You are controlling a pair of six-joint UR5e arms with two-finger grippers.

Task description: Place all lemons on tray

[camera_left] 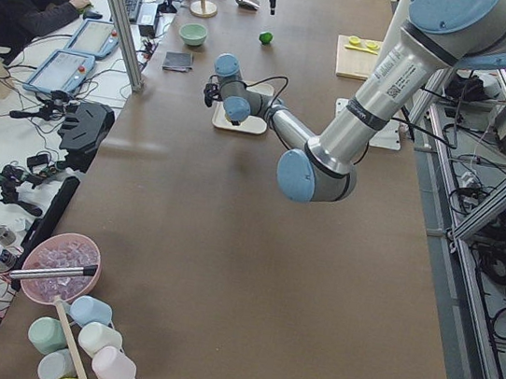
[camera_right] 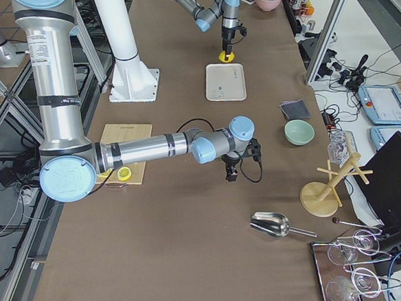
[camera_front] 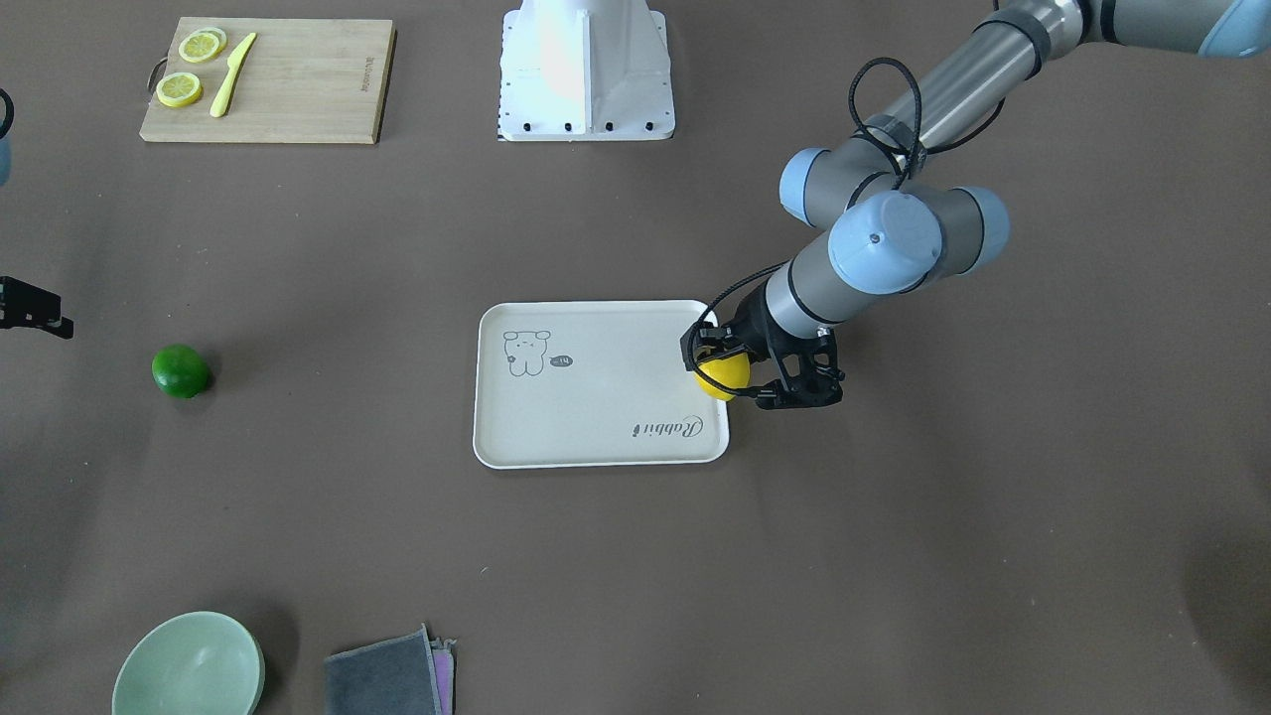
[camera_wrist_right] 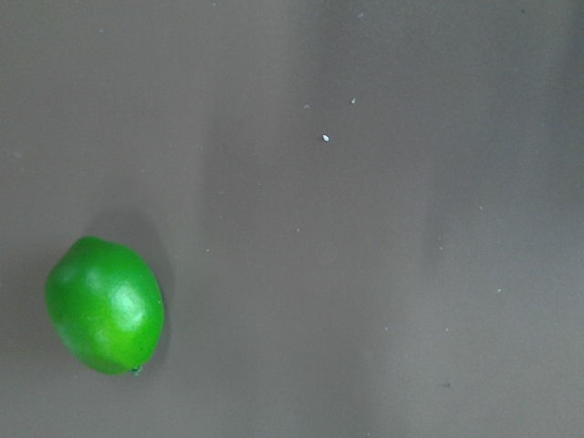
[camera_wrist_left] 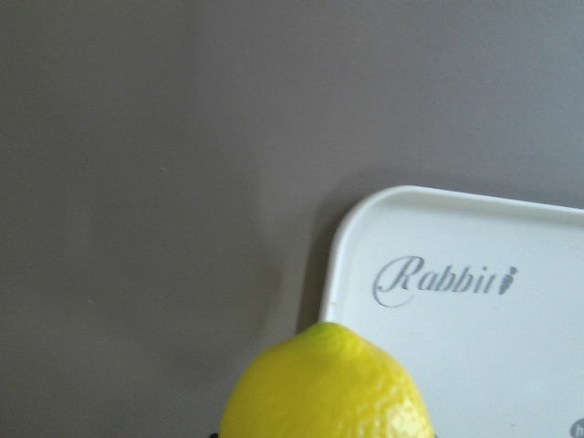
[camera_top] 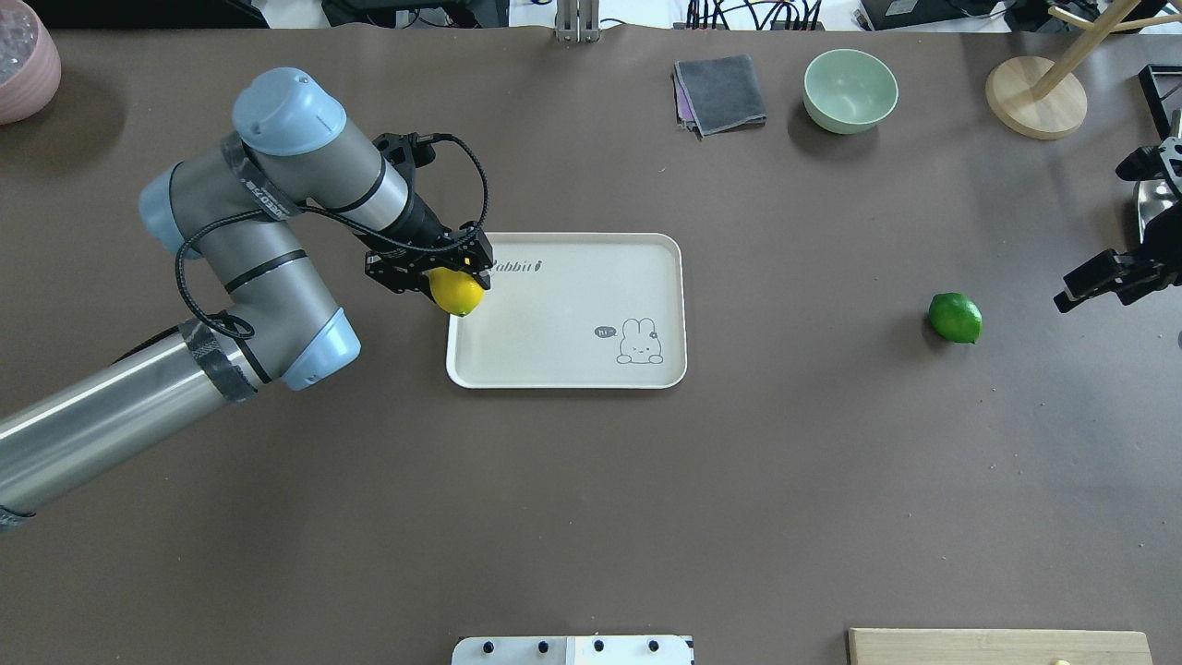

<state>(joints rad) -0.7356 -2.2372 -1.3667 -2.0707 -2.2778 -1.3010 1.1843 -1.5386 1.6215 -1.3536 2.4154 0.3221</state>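
In the overhead view you see the left gripper (camera_top: 436,275), its arm bent, clamped on the bright yellow oval lemon (camera_top: 459,294) over the left rim of the cream-white rectangular tray (camera_top: 563,314). Well to the right lies the glossy green lemon (camera_top: 955,317). At the right edge, the right gripper (camera_top: 1108,275) stands wide open.

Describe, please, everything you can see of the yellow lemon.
The yellow lemon is a whole, bright yellow oval fruit with dimpled, slightly glossy skin and a pointed, faintly greenish tip. The left gripper is shut on it from above, clamping its sides. The fruit hangs over the edge of the cream tray, at the corner nearest the "Rabbit" script, and appears to be lifted clear of the tray rather than resting on it.
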